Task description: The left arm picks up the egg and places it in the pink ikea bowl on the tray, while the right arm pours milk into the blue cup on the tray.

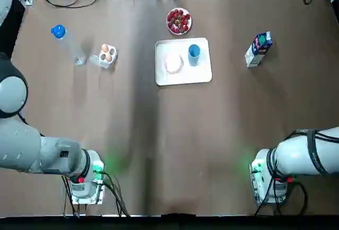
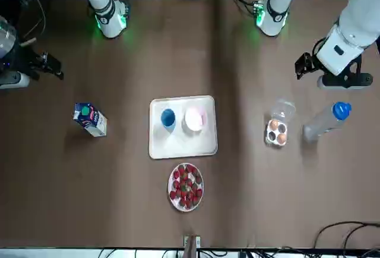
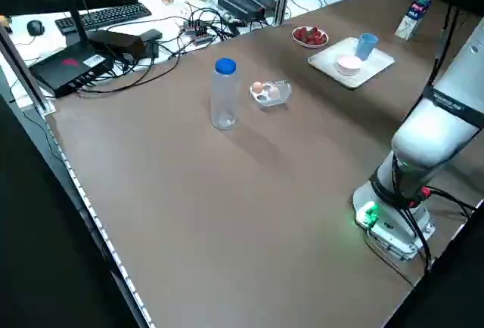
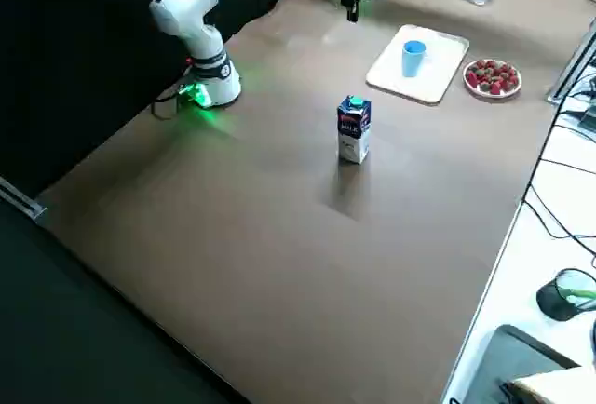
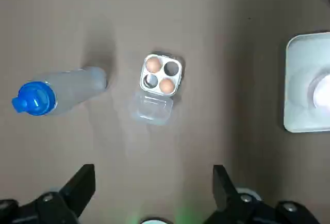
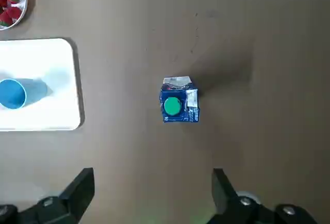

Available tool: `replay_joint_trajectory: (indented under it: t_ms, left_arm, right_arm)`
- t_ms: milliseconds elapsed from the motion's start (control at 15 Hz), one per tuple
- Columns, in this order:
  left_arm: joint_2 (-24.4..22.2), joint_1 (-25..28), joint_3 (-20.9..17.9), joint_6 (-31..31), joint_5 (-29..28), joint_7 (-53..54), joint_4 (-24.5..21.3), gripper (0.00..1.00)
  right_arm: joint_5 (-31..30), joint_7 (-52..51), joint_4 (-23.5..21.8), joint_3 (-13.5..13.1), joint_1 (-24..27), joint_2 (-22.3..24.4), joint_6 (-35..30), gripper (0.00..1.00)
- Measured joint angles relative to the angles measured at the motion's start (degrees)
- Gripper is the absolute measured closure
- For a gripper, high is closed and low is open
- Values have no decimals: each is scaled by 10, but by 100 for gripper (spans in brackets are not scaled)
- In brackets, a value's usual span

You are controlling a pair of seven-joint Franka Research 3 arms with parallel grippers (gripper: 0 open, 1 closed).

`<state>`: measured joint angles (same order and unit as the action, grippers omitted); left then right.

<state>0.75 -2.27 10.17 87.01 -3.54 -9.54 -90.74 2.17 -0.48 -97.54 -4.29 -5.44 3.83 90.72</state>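
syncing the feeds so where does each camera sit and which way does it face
Top: overhead, looking down on the tray; both arms at bottom.
Front: across the table, facing the robot; both arms along top.
Left side: raised at robot's left, over the bottle; left arm's base.
Right side: raised at robot's right, over the milk carton; right arm's base.
Left wrist: above the egg box; open left pincer.
Right wrist: above the milk carton; open right pincer.
Top and front share the tray, seen from opposite ends.

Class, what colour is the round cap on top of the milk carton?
Green. The cap of the milk carton shows best in the right wrist view.
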Motion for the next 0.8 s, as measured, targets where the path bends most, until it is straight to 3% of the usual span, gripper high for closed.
replay_joint_trajectory:
  t_ms: [467,800]
  left_arm:
    - [27,3,-3,15,-5,5,-5,0]
    - [118,21,-5,112,-28,8,-29,0]
  right_arm:
    - [0,-41,-3,0,0,0,-3,0]
    - [0,-45,-4,2,-2,-1,-2,0]
